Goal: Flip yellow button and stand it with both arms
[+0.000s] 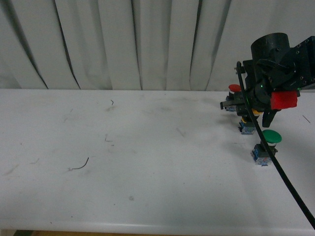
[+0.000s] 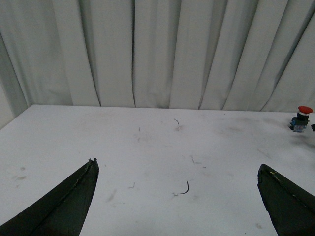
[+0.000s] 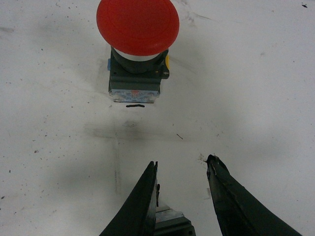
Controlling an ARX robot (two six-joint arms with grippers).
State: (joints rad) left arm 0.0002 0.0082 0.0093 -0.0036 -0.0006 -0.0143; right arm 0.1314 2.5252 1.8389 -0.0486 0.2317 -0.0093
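**Right arm lowered over the button group; left gripper spread wide over bare table**

1. Work surface: a white table with scuff marks, backed by a pale pleated curtain.

2. Button group: three push-buttons stand at the far right of the table. The red button is farthest. The green button is nearest, upright on its blue block. The yellow button sits between them; only its blue block and a sliver of yellow show below the arm in the front view.

3. Right arm: the right gripper is down over the group. Its wrist view shows the two fingers set a narrow gap apart, with a grey-silver part of a body low between them, close against one finger. Whether they clamp it cannot be told. Beyond the fingertips the red button stands upright, with bare table separating it from them.

4. Left arm: not visible in the front view. In its wrist view the left gripper has its fingers spread wide apart, holding nothing, above bare table. The red button appears far off to the right.
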